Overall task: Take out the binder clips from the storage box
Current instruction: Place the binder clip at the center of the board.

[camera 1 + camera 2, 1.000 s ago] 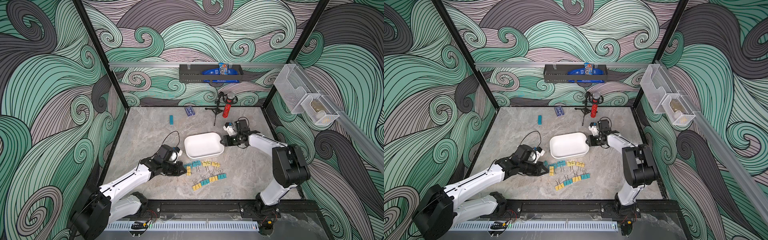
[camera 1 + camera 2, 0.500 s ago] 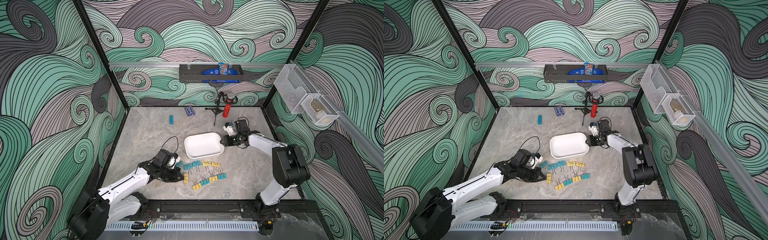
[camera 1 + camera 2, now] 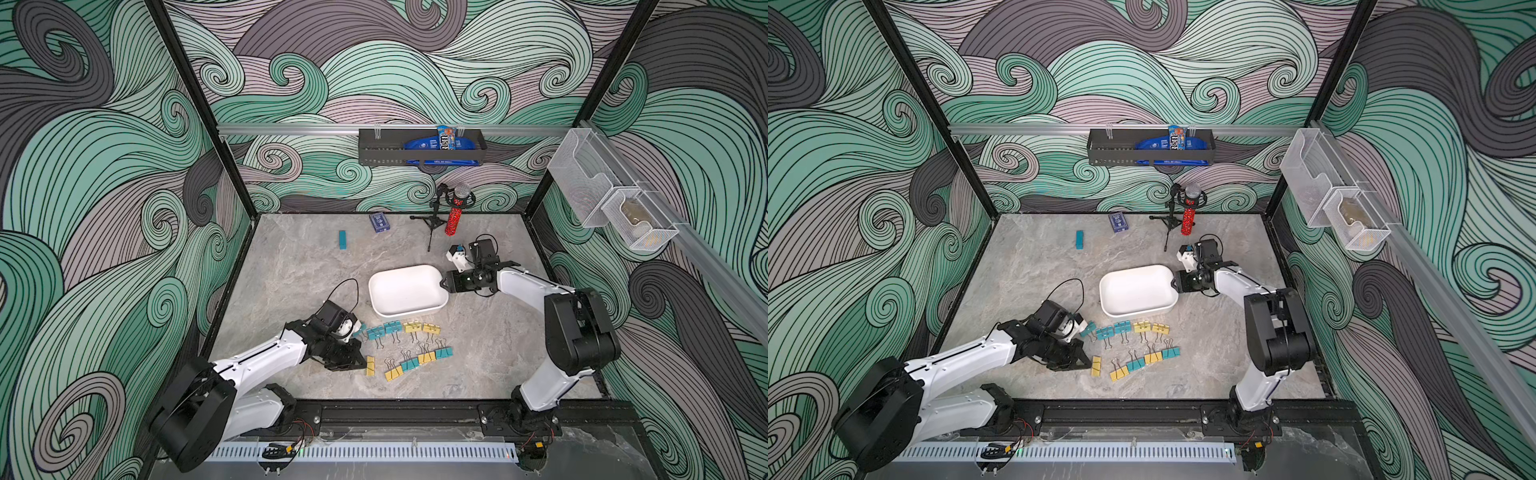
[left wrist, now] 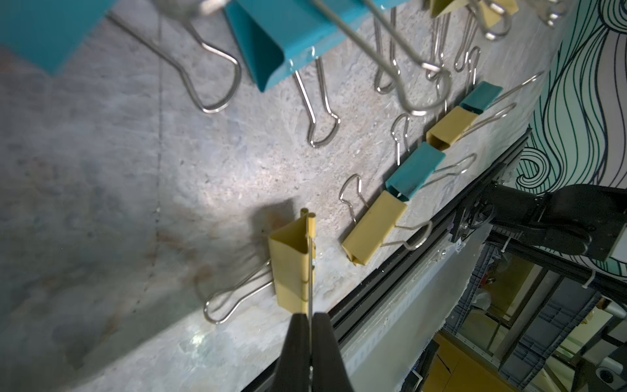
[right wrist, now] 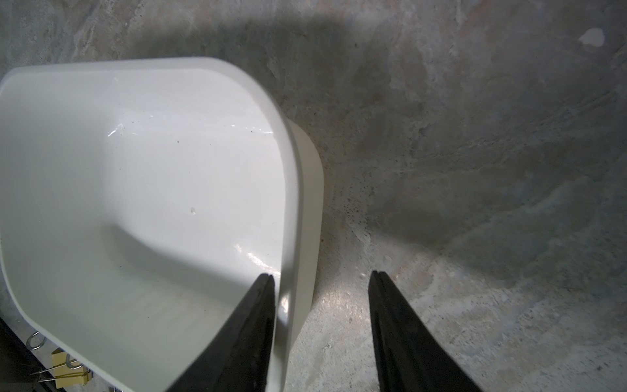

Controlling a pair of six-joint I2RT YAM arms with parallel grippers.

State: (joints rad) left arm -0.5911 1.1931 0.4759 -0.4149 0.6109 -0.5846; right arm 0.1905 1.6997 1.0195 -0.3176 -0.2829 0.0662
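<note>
Left gripper [image 4: 310, 317] pinched shut, seemingly on wire handle of yellow binder clip [image 4: 291, 264]; right gripper [image 5: 320, 275] parted, straddling storage box [image 5: 291, 163] wall.

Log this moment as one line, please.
left claw: shut on yellow binder clip | right claw: open astride storage box rim | box empty

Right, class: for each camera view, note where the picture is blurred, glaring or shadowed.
Left wrist view: the teal binder clips nearest the lens are blurred, while the yellow binder clip in the shut left pincer is sharp, beside a bright patch of table. Right wrist view: glare streaks on the storage box wall; a broad shadow crosses the table. Top views: evenly lit, sharp.
</note>
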